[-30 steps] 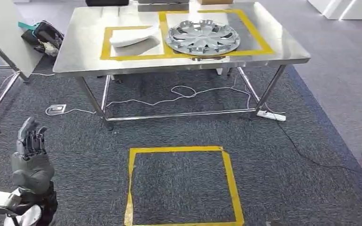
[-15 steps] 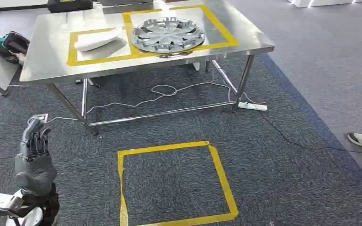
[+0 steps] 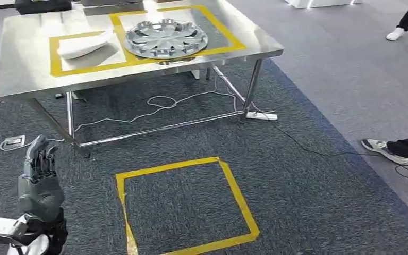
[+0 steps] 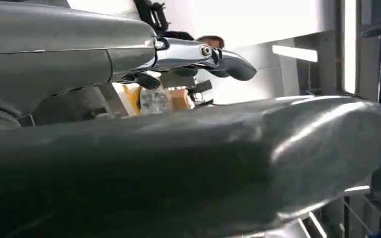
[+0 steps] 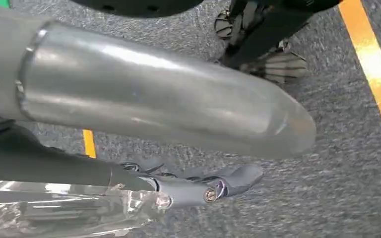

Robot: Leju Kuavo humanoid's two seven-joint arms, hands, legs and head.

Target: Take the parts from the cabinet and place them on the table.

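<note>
The left hand (image 3: 38,175) stood raised at the robot's left side, fingers upright and slightly apart, holding nothing. In the right wrist view the right hand (image 5: 144,106) hung over the grey carpet (image 3: 308,175), its dark fingers (image 5: 228,181) stretched out; a crinkled, shiny silver thing lay beside them, and whether they gripped it could not be told. Ahead, a yellow tape square (image 3: 183,204) marked the carpet. Beyond it stood the steel table (image 3: 16,74), where a white curved part (image 3: 82,45) and a silver wheel cover (image 3: 166,38) lay in adjoining taped boxes. A person's shoes (image 3: 385,150) showed to the right.
</note>
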